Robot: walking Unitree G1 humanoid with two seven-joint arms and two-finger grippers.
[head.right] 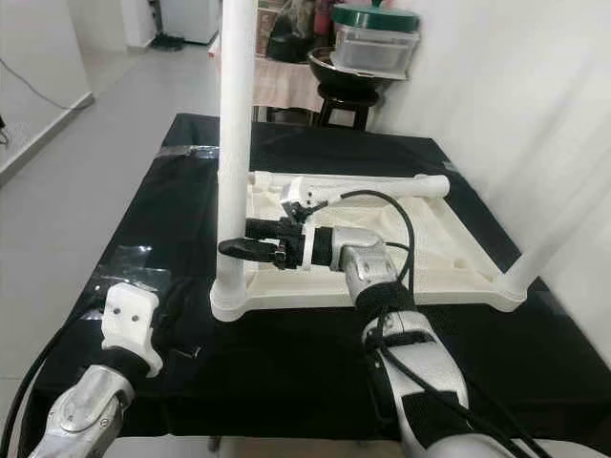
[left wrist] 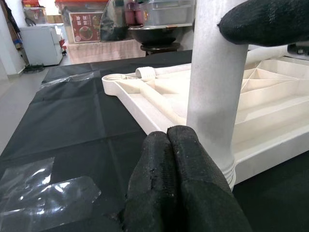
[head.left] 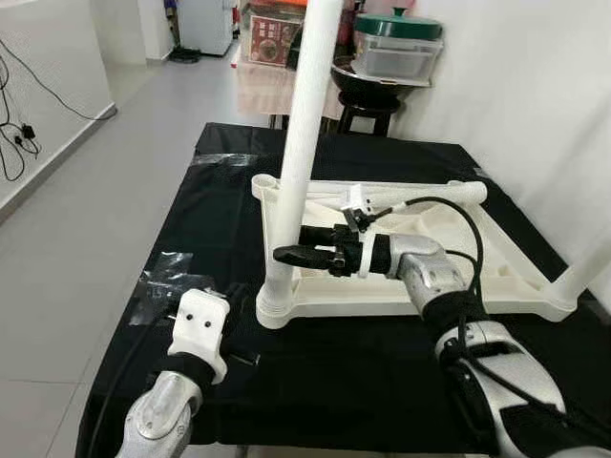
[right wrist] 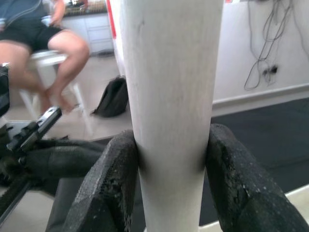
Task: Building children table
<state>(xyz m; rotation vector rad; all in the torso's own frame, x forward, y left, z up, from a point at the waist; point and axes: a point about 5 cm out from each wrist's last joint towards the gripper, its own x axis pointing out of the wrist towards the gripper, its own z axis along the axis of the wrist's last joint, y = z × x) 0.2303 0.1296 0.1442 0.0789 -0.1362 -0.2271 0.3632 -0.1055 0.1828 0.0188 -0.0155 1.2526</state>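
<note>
My main worry was the upright leg (head.left: 307,143): if I twisted or pushed it off-axis, it could bind in its corner socket or tip the whole upturned tabletop (head.left: 430,277) across the slick black cover of the worktop (head.left: 315,372). That white tabletop lay ribbed side up toward the worktop's far right, with the gripped leg at its near left corner, another leg (head.left: 587,267) standing at its near right corner and a loose leg (head.left: 420,194) lying along its far edge.

My right hand (head.left: 291,255) was closed around the upright leg low down, a pad pressed to each side in the right wrist view. My left hand (left wrist: 169,169) sat near the worktop's front left corner, fingers pinched together, apparently on nothing, just beside that leg's base. A seated person (right wrist: 43,43) was behind.
</note>
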